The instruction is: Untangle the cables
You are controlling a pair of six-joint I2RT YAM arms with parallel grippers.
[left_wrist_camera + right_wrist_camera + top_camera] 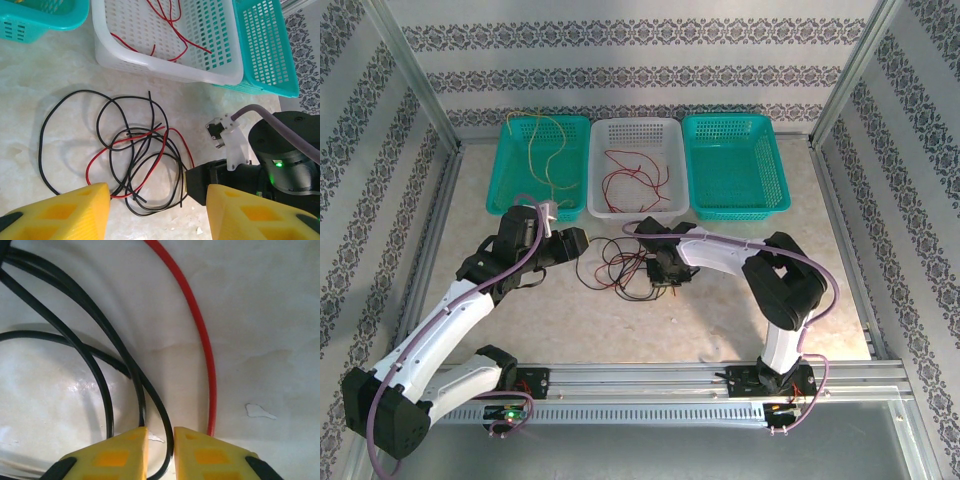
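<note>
Cables (pixel 145 134) lie looped, red crossing black.

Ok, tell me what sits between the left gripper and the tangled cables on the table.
Nothing visible does. The left gripper, jaws open, faces the tangled cables across bare table. The right gripper sits at the pile's right edge, out of that path, a black cable between its jaws.

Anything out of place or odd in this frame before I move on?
Little stands out. A yellow cable in the left teal basket arches up over its back rim instead of lying flat. A small white fleck sits on the table near the red cable; whether chip or residue is unclear.
</note>
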